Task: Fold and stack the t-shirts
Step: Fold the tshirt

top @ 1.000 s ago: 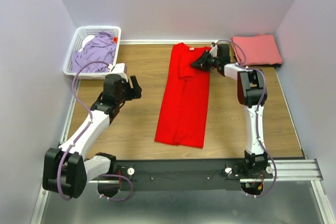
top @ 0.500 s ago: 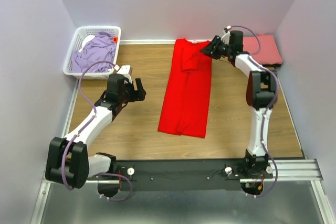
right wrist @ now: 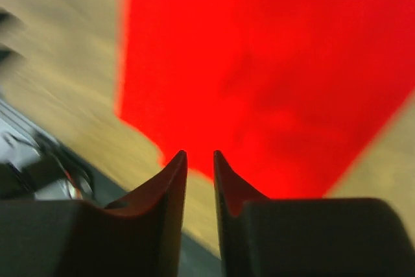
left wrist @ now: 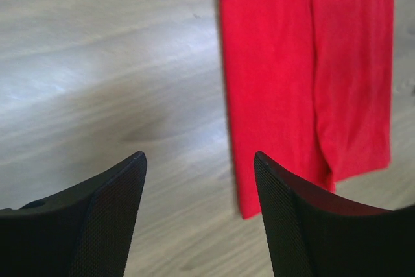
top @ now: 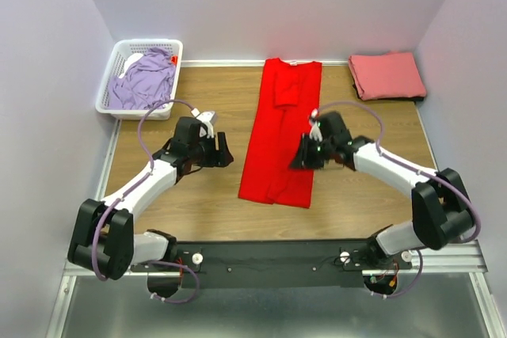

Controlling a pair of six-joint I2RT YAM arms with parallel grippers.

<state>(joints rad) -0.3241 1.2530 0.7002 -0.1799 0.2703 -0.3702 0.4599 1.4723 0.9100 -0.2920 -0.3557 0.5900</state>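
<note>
The red t-shirt [top: 281,136] lies in the middle of the surface [top: 206,203] as a long strip, sides folded in, collar at the far edge. The crosswise fold looks to be the step in hand. The left claw [top: 224,150] hovers spread wide just beside the shirt. The right claw [top: 299,154], at its right edge, shows a narrow, empty gap. Next, I judge, each must pinch a near hem corner and carry it toward the collar.

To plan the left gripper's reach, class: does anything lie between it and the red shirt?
Nothing visible does. Only bare table lies between the open left gripper and the red shirt.
</note>
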